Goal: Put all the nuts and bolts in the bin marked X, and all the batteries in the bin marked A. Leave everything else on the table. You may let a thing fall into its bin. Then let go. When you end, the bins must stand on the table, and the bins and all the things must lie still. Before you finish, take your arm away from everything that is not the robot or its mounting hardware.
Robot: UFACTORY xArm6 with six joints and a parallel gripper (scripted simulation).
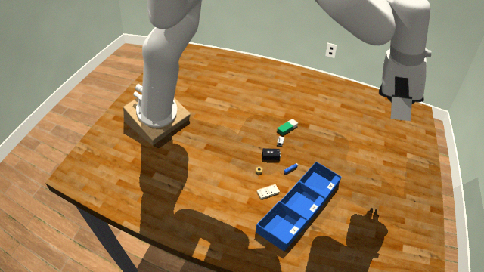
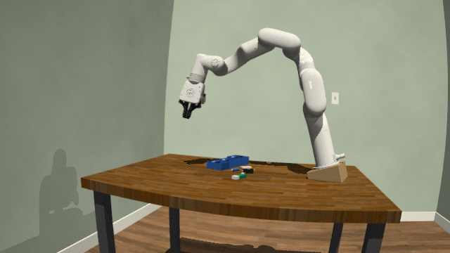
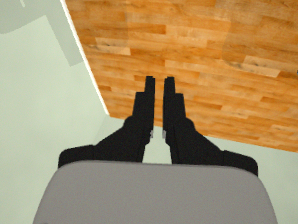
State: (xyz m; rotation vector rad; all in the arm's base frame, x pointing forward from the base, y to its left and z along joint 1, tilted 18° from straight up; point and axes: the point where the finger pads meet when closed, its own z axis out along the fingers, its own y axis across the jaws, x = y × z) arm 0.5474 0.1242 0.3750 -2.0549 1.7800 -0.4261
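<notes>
On the tabletop, the blue battery and brass nut are seen outside the three-compartment bin. Nothing is sorted. High above, the jaws are nearly closed, empty.

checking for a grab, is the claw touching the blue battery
Apart. The exterior view shows the claw shut on nothing, high above the table, while the blue battery lies on the wood beside the bin.
</notes>
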